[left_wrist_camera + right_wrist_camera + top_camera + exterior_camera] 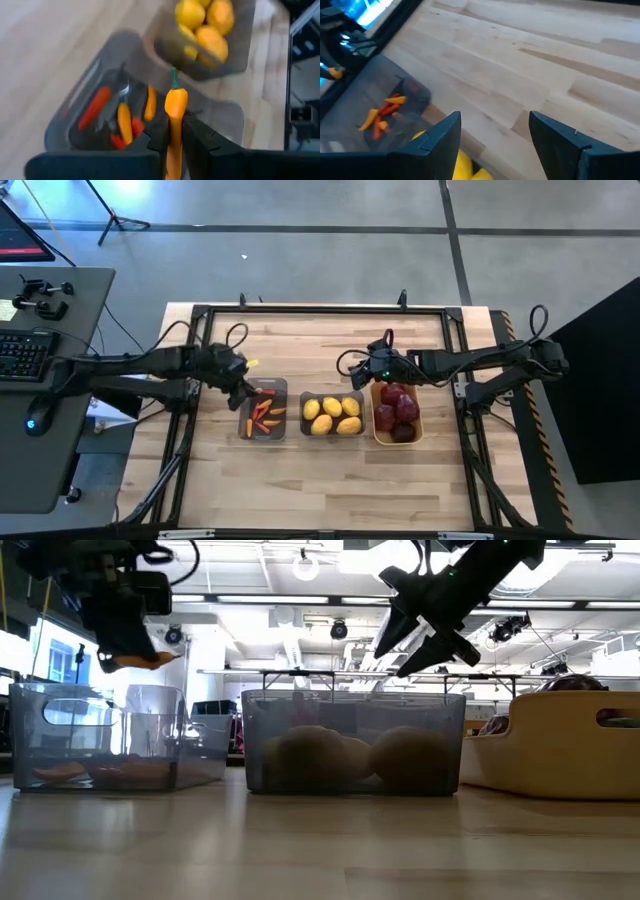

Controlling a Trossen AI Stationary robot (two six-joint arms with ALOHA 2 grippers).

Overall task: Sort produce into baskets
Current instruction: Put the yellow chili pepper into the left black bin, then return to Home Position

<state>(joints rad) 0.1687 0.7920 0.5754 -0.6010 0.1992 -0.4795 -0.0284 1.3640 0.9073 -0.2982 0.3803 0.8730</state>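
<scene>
Between the closed jaws of the left gripper (175,137) an orange pepper (175,107) is pinched, its green stem pointing away from the wrist; it is held above the left grey bin (264,409), at the bin's ten o'clock corner in the high view. More red and orange peppers (263,416) are seen lying in that bin. The right gripper (495,132) is held with its jaws wide and nothing between them, in the air near the eleven o'clock corner of the yellow bin (396,440), where dark red apples (398,410) are heaped. At three o'clock from the pepper bin, the middle grey bin (332,396) is filled with yellow and orange fruit. All three bins are set in a row on a pale wooden table (330,490) framed by black rails. Beyond it, grey floor, a desk with a keyboard (25,352) at nine o'clock, and ceiling lights (310,565) are visible.
</scene>
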